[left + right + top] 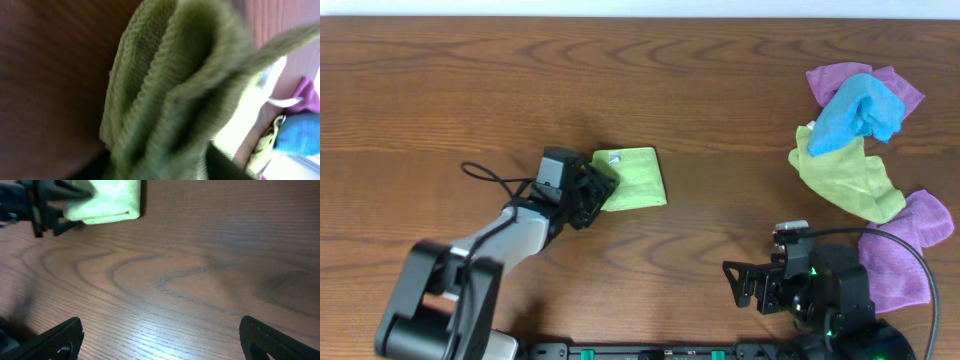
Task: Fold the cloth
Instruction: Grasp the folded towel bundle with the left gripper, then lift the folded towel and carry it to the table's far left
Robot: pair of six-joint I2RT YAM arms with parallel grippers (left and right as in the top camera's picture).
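Spreading across all three views was a dark brown, wood-grained surface; of the room, only a pale strip showed along its far edge.

The left pincer sat at the left edge of the cloth, which lay folded into a neat rectangle near the middle of the surface, with its white tag at the far left corner. In the left wrist view blurred green layers filled the middle of the frame, so I could not tell whether the jaws had closed on them. The right pincer hung well above bare wood near the front right, its jaws spread wide and holding nothing.

By count there were two arms and one lime-green cloth. A loose heap at the right, well apart from it, held one blue cloth, one duller yellow-green cloth, and purple cloths showing in two places.
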